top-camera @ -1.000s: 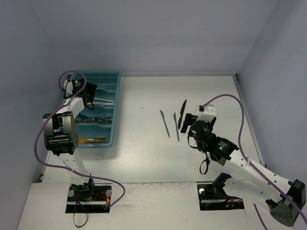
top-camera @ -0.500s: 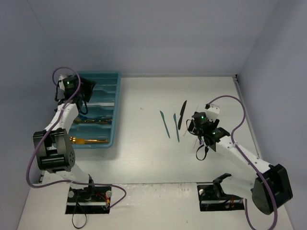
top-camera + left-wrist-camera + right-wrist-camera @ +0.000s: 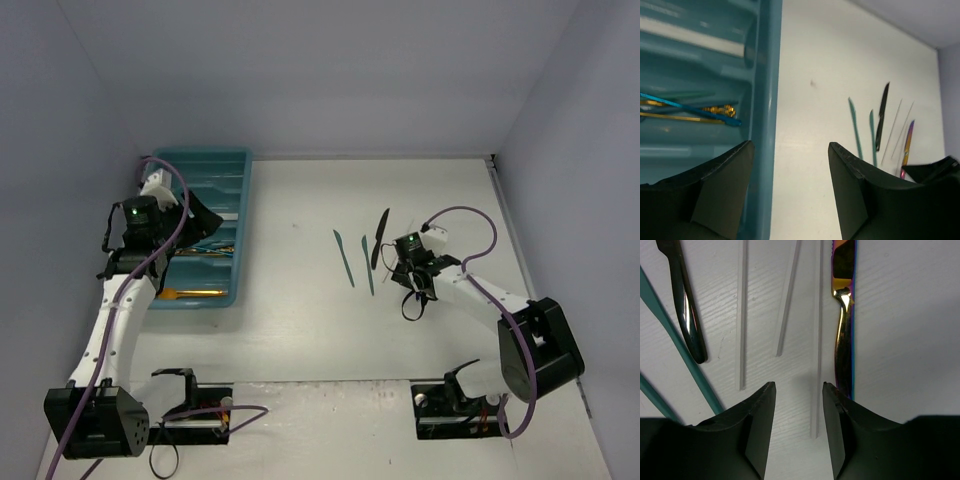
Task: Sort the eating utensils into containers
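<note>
- The left arm's dark, wedge-shaped fingers [image 3: 717, 192] stand well apart with nothing between them, above the right-hand wall of the smooth teal plastic cutlery tray [image 3: 763, 100].
- In one long compartment a slim blue utensil [image 3: 690, 107] lies crossed over a shiny gold utensil [image 3: 717, 110]. A plain white bar-shaped piece [image 3: 690, 39] lies in a compartment farther back.
- Another gold utensil [image 3: 195, 293] lies in the nearest compartment.
- The right arm's matt black fingers [image 3: 757, 432] are apart and clamp nothing, low over the white, wood-grained tabletop [image 3: 300, 330].
- One of three thin pale strips [image 3: 817, 340] runs into the gap between them, close to the finger on the knife's side.
- Just beside that strip lies a mirror-bright iridescent purple-and-gold knife [image 3: 845, 315] with a curved handle.
- A glossy black rounded handle [image 3: 686, 305] and two flat, matt teal utensils [image 3: 682, 352] lie further off, all loose on the tabletop.
</note>
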